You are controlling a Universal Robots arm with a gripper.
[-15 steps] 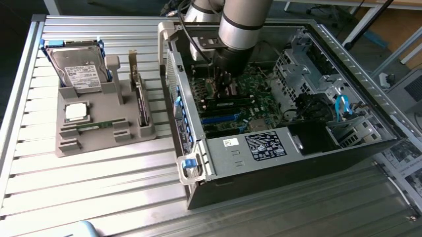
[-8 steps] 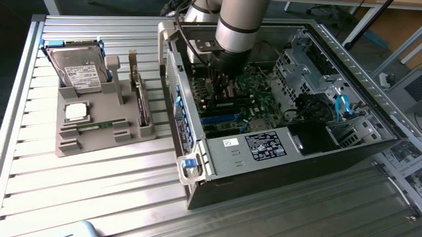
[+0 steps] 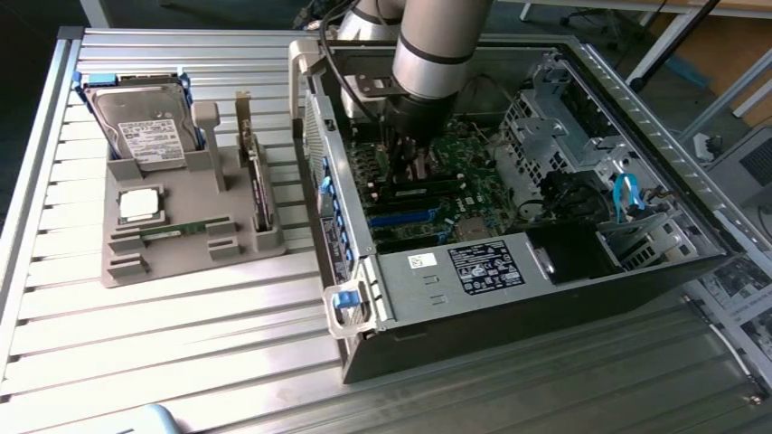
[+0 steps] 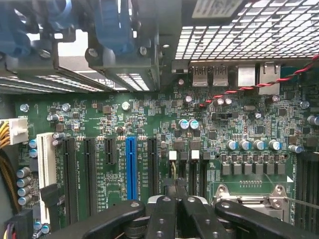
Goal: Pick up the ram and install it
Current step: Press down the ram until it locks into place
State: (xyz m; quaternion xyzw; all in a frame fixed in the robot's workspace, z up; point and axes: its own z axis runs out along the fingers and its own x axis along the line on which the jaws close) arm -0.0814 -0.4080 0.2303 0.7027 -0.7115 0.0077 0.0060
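Claw: the gripper [image 4: 174, 193] has its jaws together, the black fingers [image 4: 160, 219] meeting over the board; whether anything thin is pinched between them cannot be told.
Claw position: in the exterior view the gripper [image 3: 404, 149] is down inside the open case [image 3: 483, 271], just above the board's slots.
Arm: the arm [image 3: 440, 45] drops in steeply from twelve o'clock in the exterior view.
Board: the green board [image 4: 149, 114] lies under the claw, with a blue slot [image 4: 131, 167] and black slots [image 4: 70, 174] beside the fingers, and a white slot [image 4: 46, 159] further out.
Case: it lies on its side with the side panel off, on the slatted table [image 3: 181, 344].
Tray: a grey tray [image 3: 181, 262] sits at nine o'clock from the case in the exterior view, just beside it.
Ram: a small green ram [image 3: 181, 231] stands on edge in a tray slot, well apart from the claw.
Chip: a square silver chip [image 3: 139, 204] sits at eleven o'clock from the ram, near it.
Drive: a silver drive [image 3: 147, 131] leans upright at twelve o'clock on the tray.
Card: a card [image 3: 256, 185] stands on edge at three o'clock on the tray.
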